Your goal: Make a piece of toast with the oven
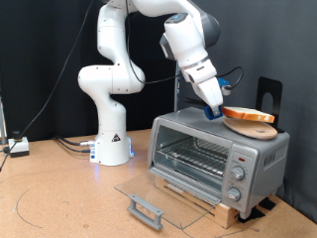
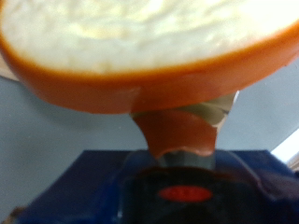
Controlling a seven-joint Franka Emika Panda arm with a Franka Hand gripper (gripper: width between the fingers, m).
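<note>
Glass oven door (image 1: 158,190) lies dropped flat on the table (image 1: 50,198) nearest the exterior camera, handle (image 1: 145,209) toward the near edge. Oven (image 1: 218,154) sits at the exterior view's right, mouth open, wire rack (image 1: 193,157) bare inside.

Gripper (image 1: 215,109) is over the far left part of the oven roof, angled down. In the wrist view the piece of toast (image 2: 149,47) fills the upper half, pale face with orange-brown crust, and a spatula's metal blade runs under its edge; so I read the gripper as clamped on the spatula that carries the toast. In the exterior view the slice (image 1: 248,116) sits level, just over the round wooden plate (image 1: 253,129) on the oven roof. Whether it is touching the plate I cannot tell.

Judgement: the toast only rests on the spatula blade, so the slice could pivot or droop. Keep it level and move slowly.

Surroundings: a dark upright panel (image 1: 269,96) stands beyond the plate at the far right. A blue-and-black block (image 2: 187,191) shows below the toast in the wrist view. Knobs (image 1: 238,176) sit on the oven's right panel. Arm base (image 1: 111,149) stands at the left, well apart, with cables (image 1: 69,145) on the table beside it. Open door juts forward beneath the mouth; nothing else blocks the rack.
</note>
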